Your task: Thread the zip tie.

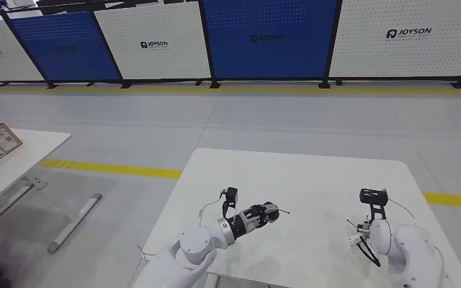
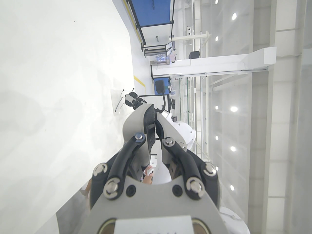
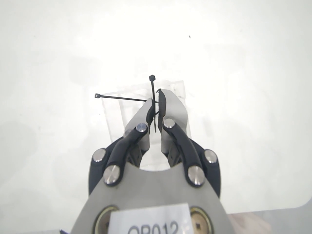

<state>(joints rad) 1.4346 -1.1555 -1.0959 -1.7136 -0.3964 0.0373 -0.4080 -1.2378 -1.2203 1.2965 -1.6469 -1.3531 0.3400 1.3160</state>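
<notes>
Our right pincer [image 3: 155, 96] is slightly open around a zip tie [image 3: 152, 83], its head just past the fingertips, above a clear block [image 3: 117, 118] on the bench [image 3: 243, 49]. A second tie [image 3: 114, 97] crosses it. Our left pincer [image 2: 154, 112] is narrow, and it holds a zip tie. We judge that threading needs a steady head and a slow, straight tail.

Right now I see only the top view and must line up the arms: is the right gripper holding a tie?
Observer: No, the right gripper is slightly open around a tie, its head poking out beyond the gripper.
Operator: Any other tie there?
Observer: A second tie crosses the first close to the gripper.
Operator: What lies below?
Observer: A clear stand on the table.
</notes>
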